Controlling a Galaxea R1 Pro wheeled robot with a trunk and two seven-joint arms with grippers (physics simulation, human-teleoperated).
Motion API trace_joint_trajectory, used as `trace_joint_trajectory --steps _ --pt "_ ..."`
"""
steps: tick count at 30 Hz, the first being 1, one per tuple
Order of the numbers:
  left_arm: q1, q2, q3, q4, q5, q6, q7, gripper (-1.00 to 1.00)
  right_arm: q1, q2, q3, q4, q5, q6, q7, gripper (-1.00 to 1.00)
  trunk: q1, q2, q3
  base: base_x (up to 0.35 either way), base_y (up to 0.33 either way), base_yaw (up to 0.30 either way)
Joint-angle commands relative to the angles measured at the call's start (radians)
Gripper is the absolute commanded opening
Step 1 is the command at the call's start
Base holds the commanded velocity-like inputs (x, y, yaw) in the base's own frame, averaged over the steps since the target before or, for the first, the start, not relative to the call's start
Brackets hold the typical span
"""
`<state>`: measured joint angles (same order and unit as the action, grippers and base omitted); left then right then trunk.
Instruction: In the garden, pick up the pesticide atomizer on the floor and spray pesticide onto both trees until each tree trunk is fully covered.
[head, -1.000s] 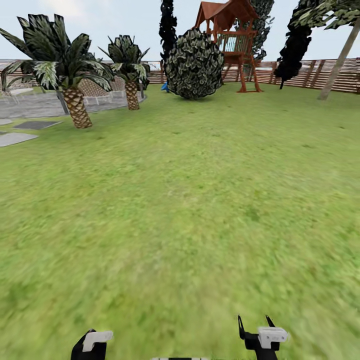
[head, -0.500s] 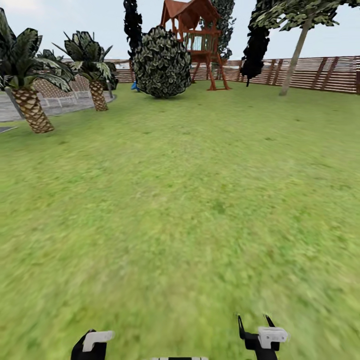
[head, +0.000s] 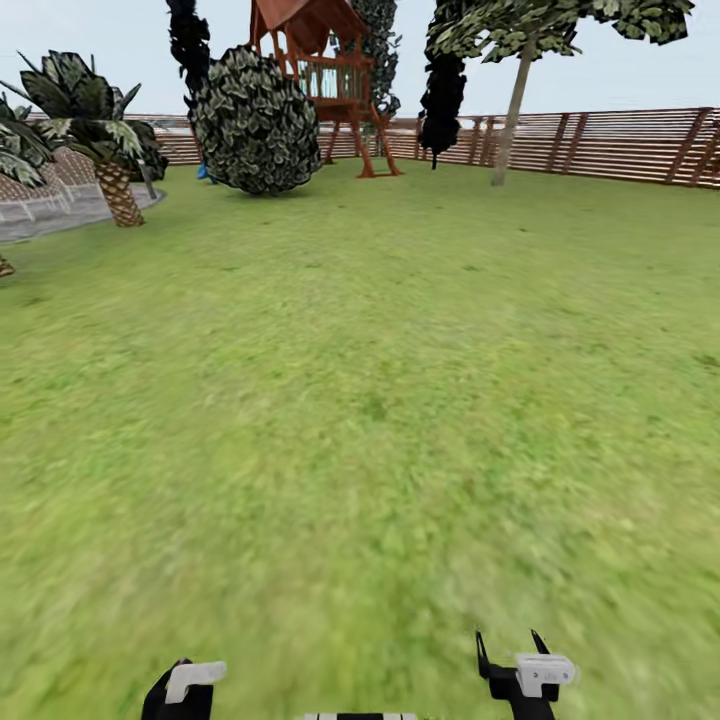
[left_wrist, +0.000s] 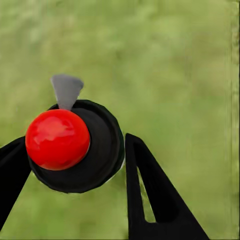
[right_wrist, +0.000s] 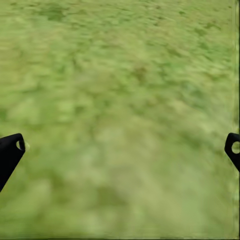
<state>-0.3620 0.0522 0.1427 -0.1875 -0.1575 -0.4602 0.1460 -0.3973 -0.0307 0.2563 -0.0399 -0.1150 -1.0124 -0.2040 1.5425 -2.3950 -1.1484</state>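
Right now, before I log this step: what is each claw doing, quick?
Left claw: shut on the round black atomizer bottle with a red top.
Right claw: open, holding nothing, above the green grass lawn.

no readable text, no labels, no brands, no numbers, no signs

Both tools are black with thin pointed fingers (head: 482, 650) and white blocks (head: 545, 672) behind them
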Motion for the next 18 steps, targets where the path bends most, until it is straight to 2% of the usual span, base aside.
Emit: trace_joint_trajectory --steps 1,18 --pt "0.0 0.0 0.0 0.0 0.0 0.0 0.0 -1.0 0.0 0.0 0.0 0.0 0.0 0.0 0.0 1.0 0.0 0.0 0.0 0.0 -0.275 -0.3" --pt "0.0 0.001 0.001 -0.001 0.001 -0.001 0.0 -1.0 0.0 0.0 0.0 0.0 0.0 0.0 0.0 1.0 0.0 0.0 -0.007 0.0 -0.275 -0.3"
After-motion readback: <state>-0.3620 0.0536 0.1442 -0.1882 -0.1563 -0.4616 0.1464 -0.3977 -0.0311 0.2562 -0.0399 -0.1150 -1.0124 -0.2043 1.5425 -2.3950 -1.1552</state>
